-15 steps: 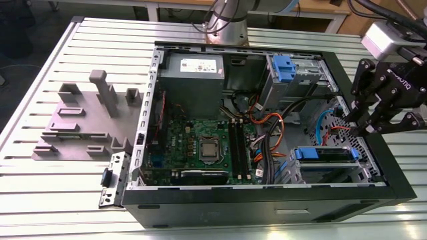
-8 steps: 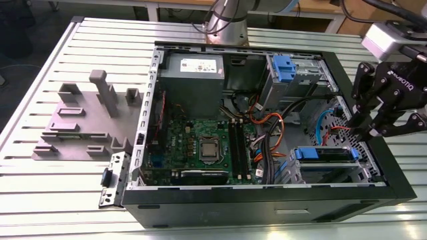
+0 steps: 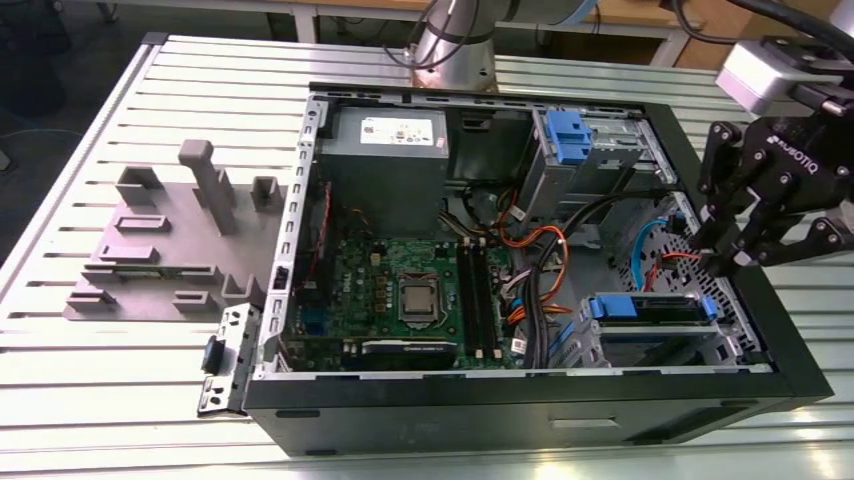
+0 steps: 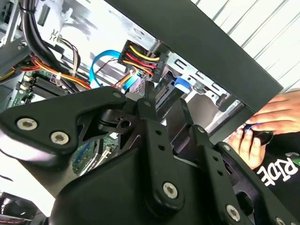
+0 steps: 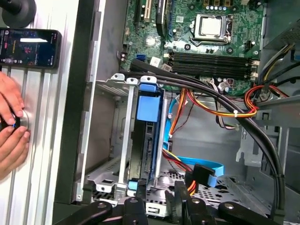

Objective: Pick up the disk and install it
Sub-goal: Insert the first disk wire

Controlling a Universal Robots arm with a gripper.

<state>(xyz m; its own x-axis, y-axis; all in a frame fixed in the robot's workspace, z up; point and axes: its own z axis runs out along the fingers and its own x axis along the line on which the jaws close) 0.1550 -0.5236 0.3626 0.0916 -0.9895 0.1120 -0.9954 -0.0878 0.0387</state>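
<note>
My end effector (image 3: 742,262) hangs empty over the open computer case (image 3: 400,420), at the exterior view's right, just above the case's edge; fingers (image 5: 183,206) close together, nothing between them. Directly inward: the disk (image 3: 647,308), seated edge-up in the drive cage (image 5: 110,166), blue frame tab (image 5: 147,107) towards the motherboard (image 3: 400,290). Long axis runs along the cage rails, in line with my fingers. Judgement: disk looks installed, not in my grip. A person's hands (image 5: 11,124) rest on the surface (image 3: 107,400) beside the case
</note>
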